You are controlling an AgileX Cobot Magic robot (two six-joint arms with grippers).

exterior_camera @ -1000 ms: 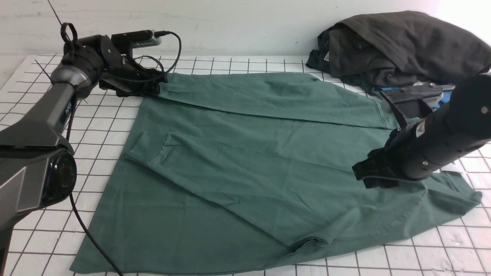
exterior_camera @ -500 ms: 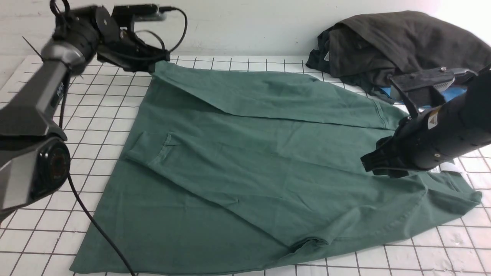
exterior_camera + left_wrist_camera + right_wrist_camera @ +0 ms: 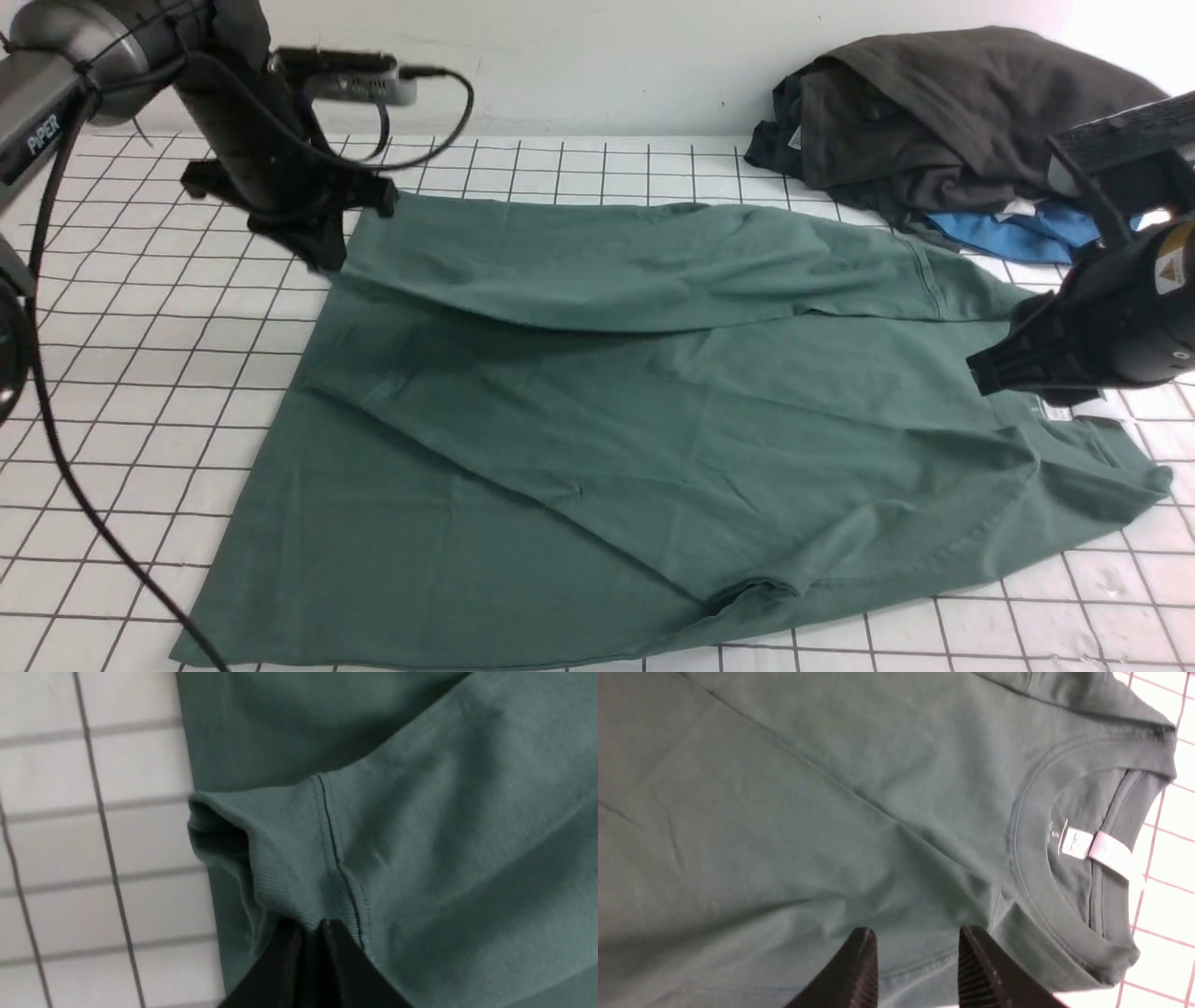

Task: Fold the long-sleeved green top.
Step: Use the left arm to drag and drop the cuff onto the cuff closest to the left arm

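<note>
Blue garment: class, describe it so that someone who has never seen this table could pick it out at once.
Start at the white gridded table, where a green top lies spread out. At its far right corner sits a dark heap of clothes. The blue garment peeks from under that heap's near edge, the only bright blue cloth beside grey-black and green.

Tiny, unreadable print on the white neck label [image 3: 1096,847]; blue garment [image 3: 1001,233] partly behind the right arm [image 3: 1120,322].
</note>
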